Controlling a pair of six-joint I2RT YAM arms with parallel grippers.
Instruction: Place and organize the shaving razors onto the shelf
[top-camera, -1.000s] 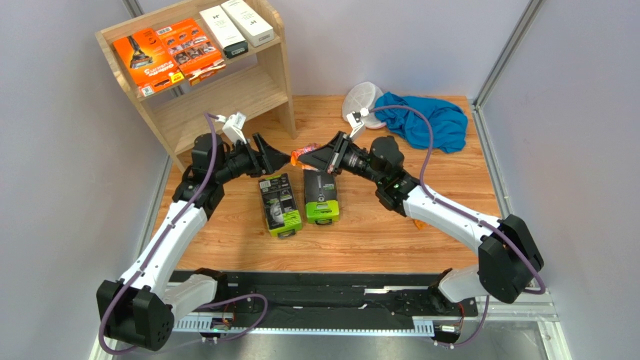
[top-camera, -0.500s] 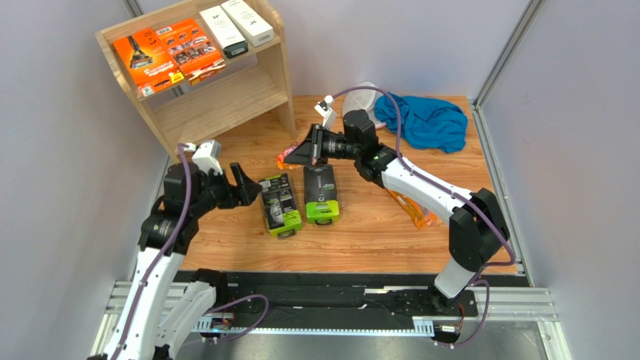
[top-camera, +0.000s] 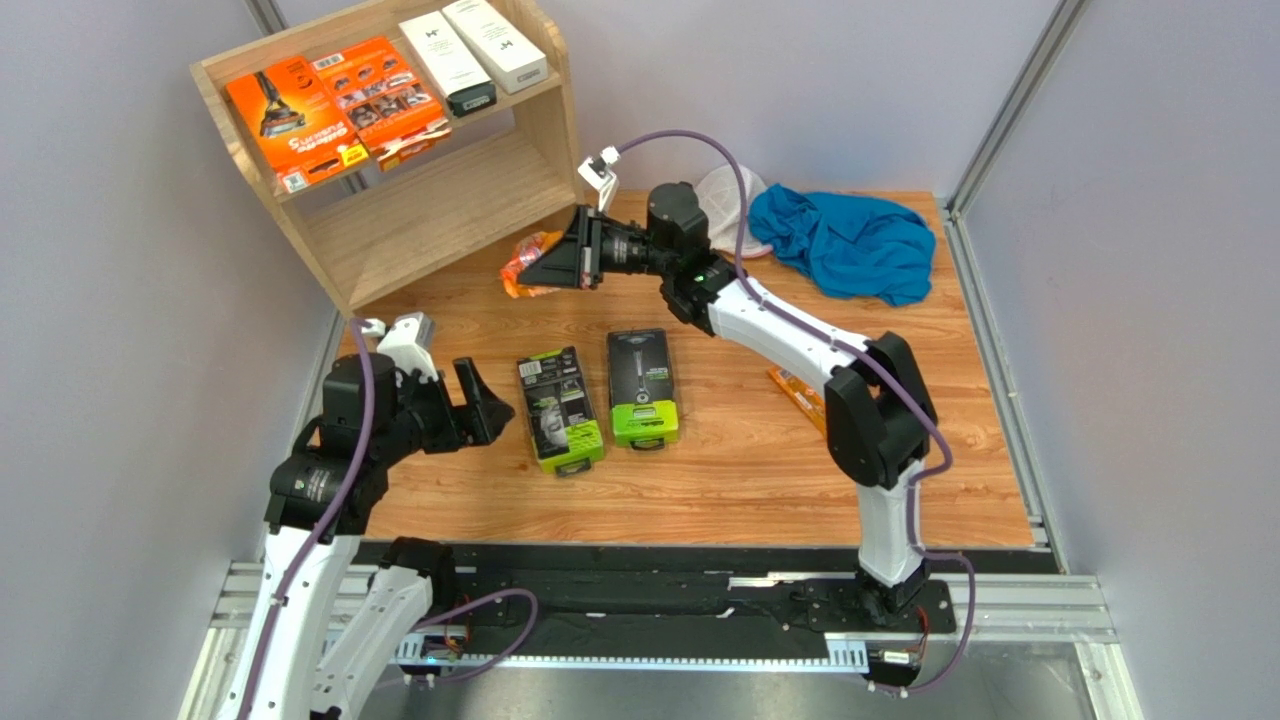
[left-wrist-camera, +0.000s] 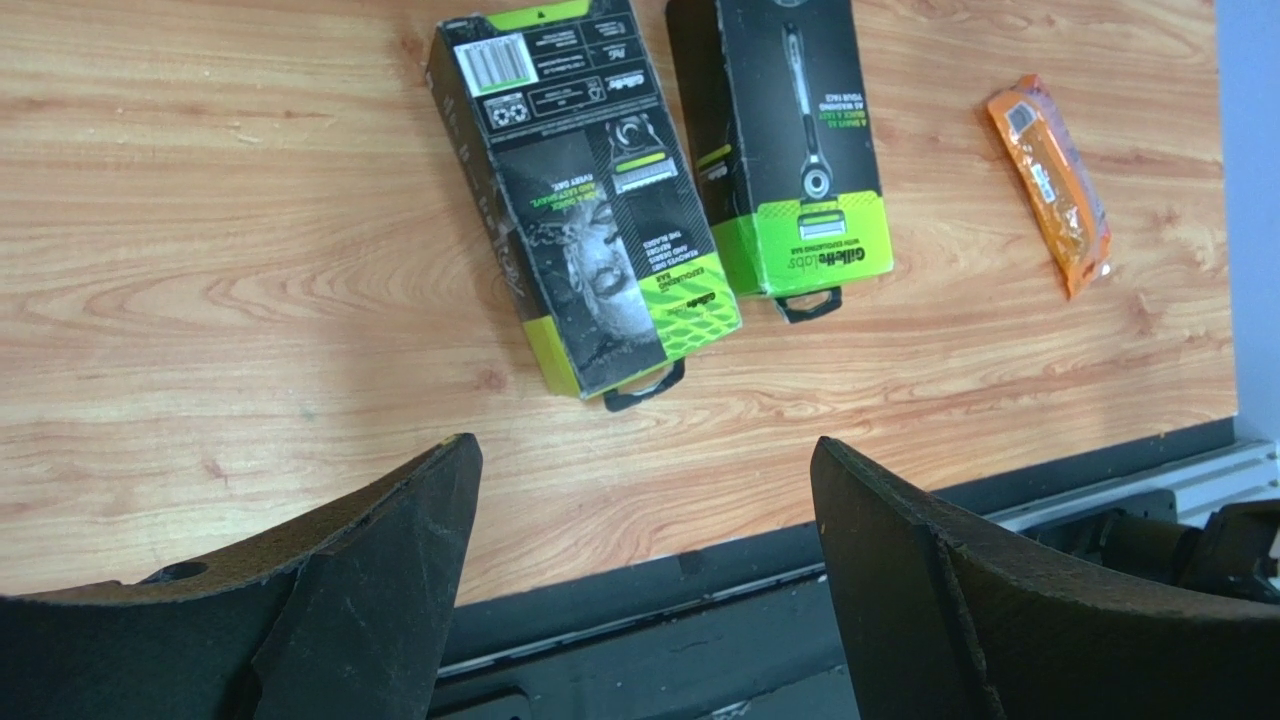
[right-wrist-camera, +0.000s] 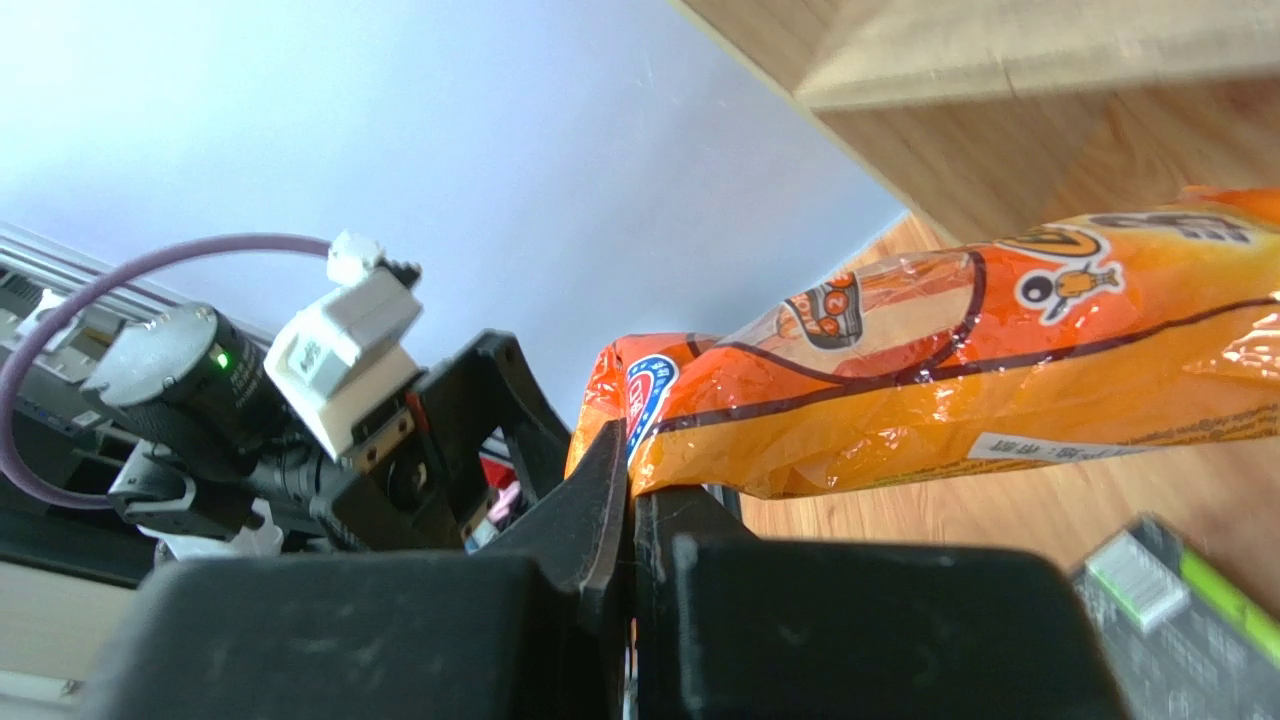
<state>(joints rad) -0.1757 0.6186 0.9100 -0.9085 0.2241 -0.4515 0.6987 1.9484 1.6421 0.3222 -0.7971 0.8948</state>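
My right gripper (top-camera: 553, 269) is shut on a small orange packet (top-camera: 529, 266), held in the air just right of the light-wood shelf (top-camera: 451, 188); the packet spans the right half of the right wrist view (right-wrist-camera: 962, 375). The shelf's top tier holds two flat orange packs (top-camera: 334, 102) and two slim white boxes (top-camera: 469, 51). Two black-and-lime-green packs (top-camera: 559, 408) (top-camera: 642, 386) lie on the table, also seen in the left wrist view (left-wrist-camera: 594, 195) (left-wrist-camera: 789, 143). A second small orange packet (left-wrist-camera: 1049, 180) lies on the table to their right. My left gripper (top-camera: 478, 402) is open and empty, left of the green packs.
A blue cloth (top-camera: 849, 240) and a white mesh cap (top-camera: 724, 195) lie at the back right. The shelf's lower tier (top-camera: 436, 203) shows bare wood. The black rail (top-camera: 646, 578) runs along the table's near edge.
My right gripper carried the orange packet left and back, from above the green packs to beside the shelf. My left arm drew back toward the near left edge, its gripper open throughout.
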